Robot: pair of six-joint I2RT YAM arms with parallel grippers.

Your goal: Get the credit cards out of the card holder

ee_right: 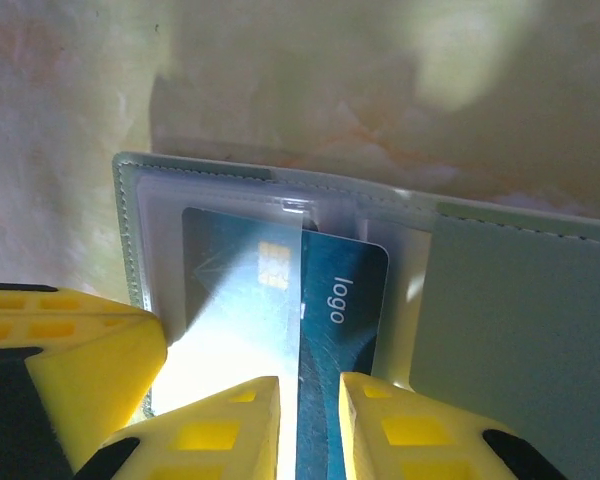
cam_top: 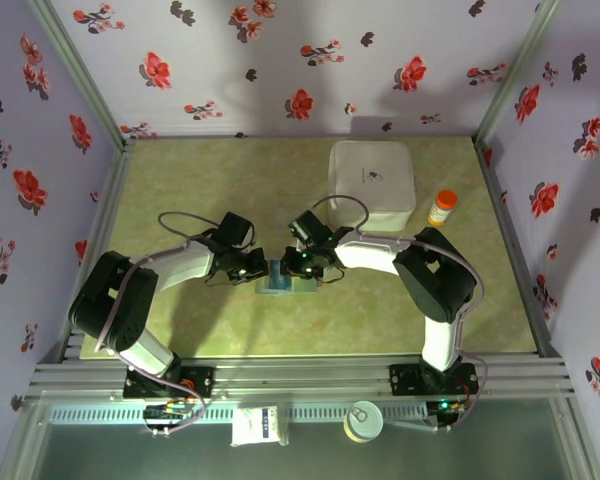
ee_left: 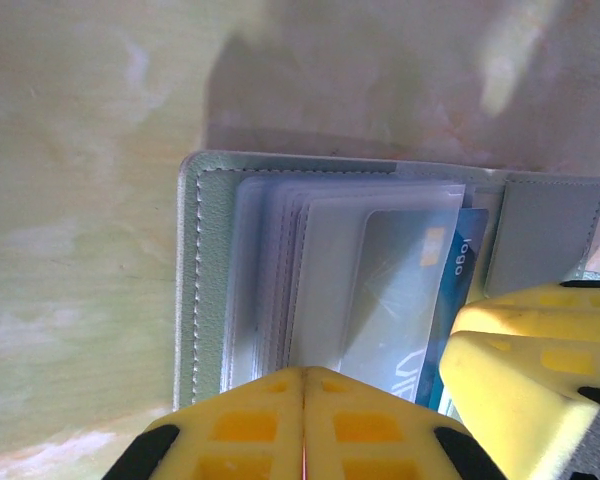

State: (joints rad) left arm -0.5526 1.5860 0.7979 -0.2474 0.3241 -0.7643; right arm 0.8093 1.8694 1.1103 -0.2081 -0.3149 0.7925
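Pale green marbled counter (cam_top: pixel 180 190), and the pale grey-green bifold card holder (ee_right: pixel 520 330) lies open near its centre. At its 9 o'clock the left jaws sit closed; from 3 o'clock the right jaws straddle a blue plastic credit card (ee_right: pixel 340 300), half clear of its sleeve. Nothing's fully out yet!

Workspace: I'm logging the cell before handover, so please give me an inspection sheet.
Surface: green marbled table, no spills seen.
Job's things: card holder open mid-table; blue credit card partly out of its sleeve.
Clutter: white box, orange bottle.
Grippers: left gripper shut at the holder's sleeves; right gripper straddles the card, grip unclear.
Cables: grey cables loop along both arms.
Surroundings: floral walls; packet and tin on the near ledge.
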